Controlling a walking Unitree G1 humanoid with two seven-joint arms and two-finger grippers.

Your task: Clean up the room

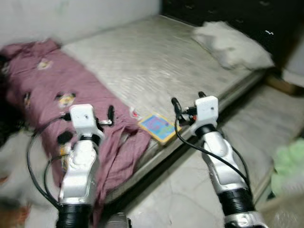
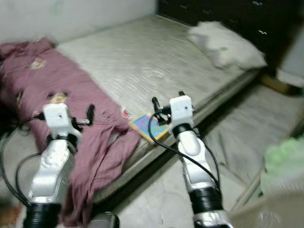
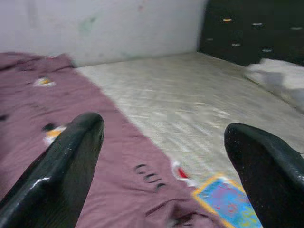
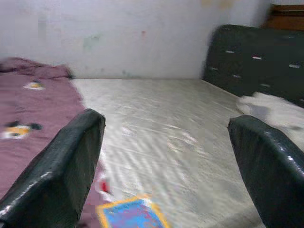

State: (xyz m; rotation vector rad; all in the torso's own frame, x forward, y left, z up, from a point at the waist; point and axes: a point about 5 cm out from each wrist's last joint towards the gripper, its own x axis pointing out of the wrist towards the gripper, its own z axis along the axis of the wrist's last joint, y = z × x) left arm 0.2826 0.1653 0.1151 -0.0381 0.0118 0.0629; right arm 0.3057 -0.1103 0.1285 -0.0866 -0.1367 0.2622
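A maroon blanket [image 1: 52, 90] with cartoon prints lies crumpled over the left part of a bare mattress [image 1: 156, 61] and hangs over its near edge. A colourful blue and yellow book [image 1: 159, 127] rests at the mattress's near edge, just right of the blanket. My left gripper [image 3: 164, 128] hovers open above the blanket's hanging part. My right gripper [image 4: 166, 123] is open too, held over the bed's edge just right of the book. Neither holds anything.
A white pillow [image 1: 230, 45] lies at the far right end of the bed, against a dark headboard [image 1: 228, 12]. Pale floor [image 1: 190, 190] runs along the bed's near side. A blurred green object [image 1: 289, 161] sits at the right edge.
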